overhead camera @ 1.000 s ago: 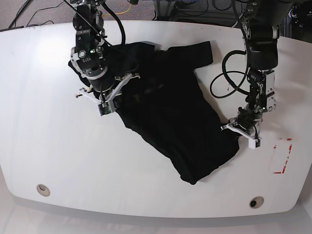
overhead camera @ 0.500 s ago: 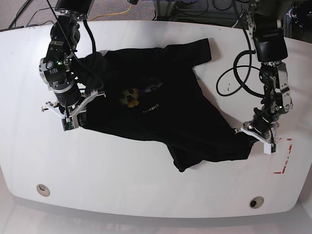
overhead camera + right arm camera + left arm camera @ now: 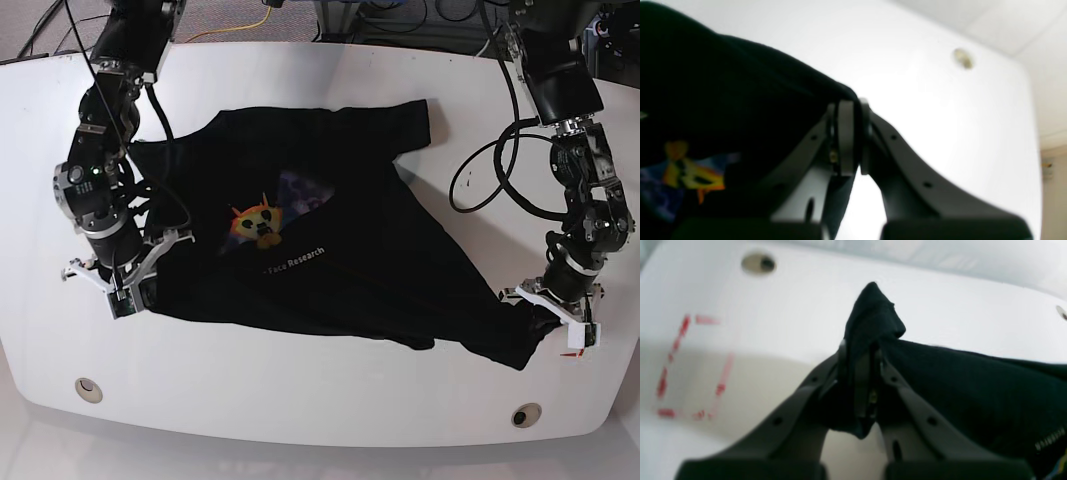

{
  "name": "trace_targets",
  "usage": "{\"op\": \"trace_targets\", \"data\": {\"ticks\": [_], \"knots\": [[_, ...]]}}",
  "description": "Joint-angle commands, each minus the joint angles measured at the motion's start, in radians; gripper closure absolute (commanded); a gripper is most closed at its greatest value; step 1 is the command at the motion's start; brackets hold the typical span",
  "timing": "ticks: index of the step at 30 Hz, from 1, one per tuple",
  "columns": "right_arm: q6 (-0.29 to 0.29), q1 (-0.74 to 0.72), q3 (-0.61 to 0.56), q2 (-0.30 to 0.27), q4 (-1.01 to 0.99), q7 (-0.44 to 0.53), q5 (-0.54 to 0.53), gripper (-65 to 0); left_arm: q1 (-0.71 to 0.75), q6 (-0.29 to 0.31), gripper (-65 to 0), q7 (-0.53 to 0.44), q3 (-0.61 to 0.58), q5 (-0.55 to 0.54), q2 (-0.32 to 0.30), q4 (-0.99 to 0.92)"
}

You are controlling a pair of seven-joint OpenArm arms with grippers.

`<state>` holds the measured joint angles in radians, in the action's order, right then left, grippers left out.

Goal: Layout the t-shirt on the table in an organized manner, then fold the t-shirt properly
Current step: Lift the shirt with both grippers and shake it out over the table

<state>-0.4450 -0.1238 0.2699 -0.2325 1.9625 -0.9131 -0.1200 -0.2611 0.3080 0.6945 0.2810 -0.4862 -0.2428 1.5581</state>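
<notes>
Risk: hem corner could slip from either pinch if the 2 arms pull further apart, dropping the cloth crooked. Left gripper (image 3: 545, 311) is clamped on a hem corner of the t-shirt (image 3: 330, 260); right gripper (image 3: 122, 289) is clamped on the opposite corner. Black tee lies stretched across the table (image 3: 300, 400), wrinkled, skewed, cartoon print facing up.

left claw (image 3: 549, 318) clamped | right claw (image 3: 120, 292) clamped | arms spread wide
</notes>
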Motion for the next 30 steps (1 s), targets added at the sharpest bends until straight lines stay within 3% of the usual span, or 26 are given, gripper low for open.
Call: {"op": "trace_targets", "data": {"ticks": [1,10,18,30], "knots": [[0.008,-0.063,0.002,-0.026,-0.019,0.024,-0.002,0.0,-0.036,0.001,0.0,-0.017,0.004,-0.009,-0.013,0.057],[-0.084,-0.198,0.001,-0.063,-0.179,0.024,0.004,0.0,-0.037,0.0,0.0,0.038,0.019,-0.009,-0.028,0.169],[-0.128,-0.293,0.001,-0.086,-0.271,0.024,0.006,0.0,-0.043,0.0,0.0,0.041,0.021,-0.009,-0.063,0.219],[-0.134,-0.555,-0.111,-0.153,-0.418,0.024,0.003,0.0,-0.218,0.0,0.0,0.041,0.019,-0.007,-0.097,0.219]]}}
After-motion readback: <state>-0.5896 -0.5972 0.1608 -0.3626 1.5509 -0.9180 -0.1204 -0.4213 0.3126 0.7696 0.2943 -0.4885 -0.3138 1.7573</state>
